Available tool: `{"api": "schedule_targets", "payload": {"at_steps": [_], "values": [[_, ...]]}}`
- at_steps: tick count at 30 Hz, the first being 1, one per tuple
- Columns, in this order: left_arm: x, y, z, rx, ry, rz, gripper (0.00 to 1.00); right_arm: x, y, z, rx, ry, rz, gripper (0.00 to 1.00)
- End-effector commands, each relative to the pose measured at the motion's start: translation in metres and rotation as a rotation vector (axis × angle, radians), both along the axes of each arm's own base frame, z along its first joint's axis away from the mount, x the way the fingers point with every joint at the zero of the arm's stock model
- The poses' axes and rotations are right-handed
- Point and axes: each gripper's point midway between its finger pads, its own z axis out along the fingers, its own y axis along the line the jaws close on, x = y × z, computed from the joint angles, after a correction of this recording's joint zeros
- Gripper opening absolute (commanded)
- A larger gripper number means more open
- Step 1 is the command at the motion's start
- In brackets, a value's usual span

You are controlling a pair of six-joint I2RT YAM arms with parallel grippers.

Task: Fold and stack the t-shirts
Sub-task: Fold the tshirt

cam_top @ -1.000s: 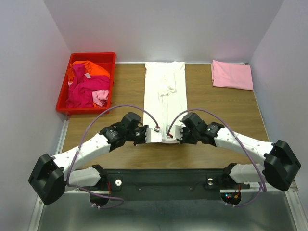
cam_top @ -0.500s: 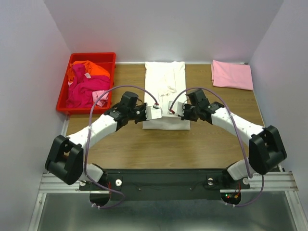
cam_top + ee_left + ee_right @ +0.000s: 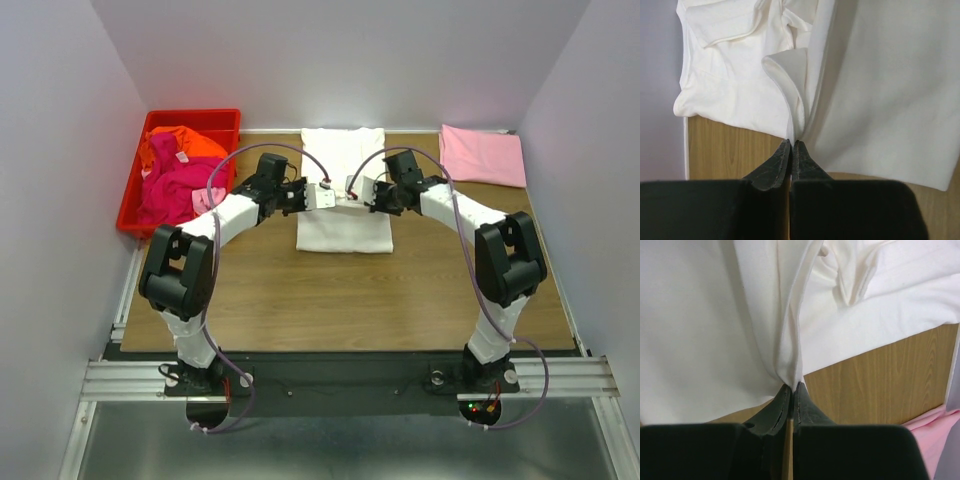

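Left gripper [image 3: 791, 144] and right gripper [image 3: 791, 386] each pinch the white t-shirt [image 3: 345, 228] hem; lay it level, edges aligned, before releasing.

Wooden table [image 3: 270, 290], plain white walls [image 3: 340, 60]

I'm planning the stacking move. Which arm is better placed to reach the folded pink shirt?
Likely the right: the right gripper, shut on the white t-shirt, sits nearer the pink shirt; the left gripper is toward the red bin.
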Motion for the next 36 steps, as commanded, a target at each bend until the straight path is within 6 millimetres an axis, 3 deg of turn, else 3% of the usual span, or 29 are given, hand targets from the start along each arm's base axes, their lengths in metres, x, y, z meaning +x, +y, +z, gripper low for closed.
{"api": "schedule_targets", "payload": {"at_steps": [1, 4, 6, 11, 22, 30, 33, 34, 36], "values": [[0.027, -0.003, 0.019, -0.008, -0.098, -0.036, 0.00, 0.034, 0.006, 0.017, 0.022, -0.078, 0.025, 0.00], [0.038, 0.000, 0.011, 0.006, -0.098, -0.028, 0.00, 0.046, 0.007, 0.009, 0.017, -0.072, 0.019, 0.01], [0.048, -0.001, 0.015, -0.001, -0.123, -0.020, 0.00, 0.049, 0.005, 0.001, 0.015, -0.057, 0.010, 0.01], [0.059, -0.004, 0.005, -0.001, -0.119, -0.020, 0.00, 0.053, 0.001, -0.009, -0.004, -0.052, -0.005, 0.01], [0.077, -0.004, -0.013, 0.007, -0.130, 0.001, 0.00, 0.075, -0.002, -0.008, 0.019, -0.078, -0.048, 0.01], [0.101, -0.001, -0.012, -0.001, -0.160, 0.049, 0.00, 0.089, -0.003, -0.014, 0.023, -0.079, -0.083, 0.01], [0.110, 0.002, -0.008, -0.002, -0.170, 0.076, 0.12, 0.099, -0.004, -0.004, 0.044, -0.099, -0.122, 0.27], [0.111, 0.003, -0.004, -0.006, -0.172, 0.088, 0.15, 0.103, -0.004, 0.003, 0.059, -0.109, -0.136, 0.42], [0.113, 0.009, 0.003, -0.012, -0.179, 0.113, 0.26, 0.110, -0.004, 0.024, 0.101, -0.137, -0.163, 0.52]]}}
